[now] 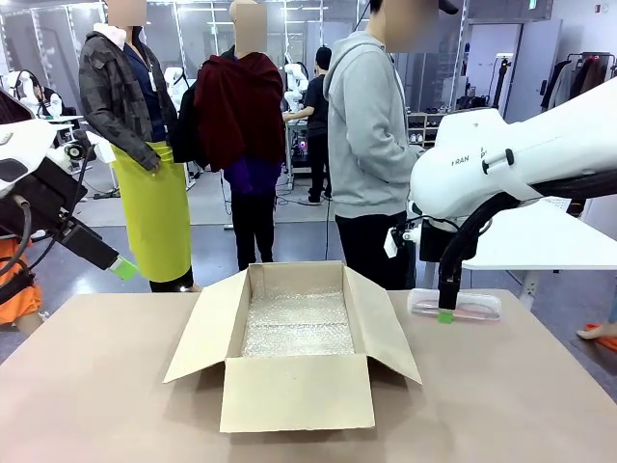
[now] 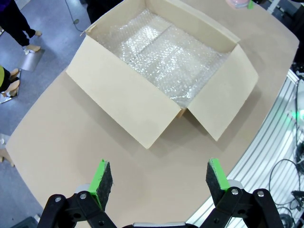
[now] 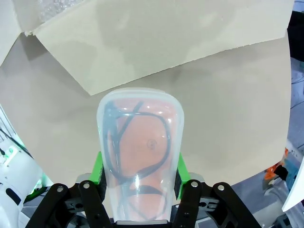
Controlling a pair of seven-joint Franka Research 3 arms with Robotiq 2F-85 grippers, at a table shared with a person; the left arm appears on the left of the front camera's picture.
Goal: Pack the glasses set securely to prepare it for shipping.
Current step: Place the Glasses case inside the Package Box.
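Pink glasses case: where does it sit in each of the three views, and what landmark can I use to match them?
Front view: pink glasses case right of the cardboard box, gripped by the right hand.
Left wrist view: a pink sliver at the top edge, beyond the box.
Right wrist view: lower centre, between the hand's green pads.
Shared landmark: the box; its flap lies just past the case.

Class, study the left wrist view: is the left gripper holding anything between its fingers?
No, the left gripper stands open with nothing between its green pads, above the table.
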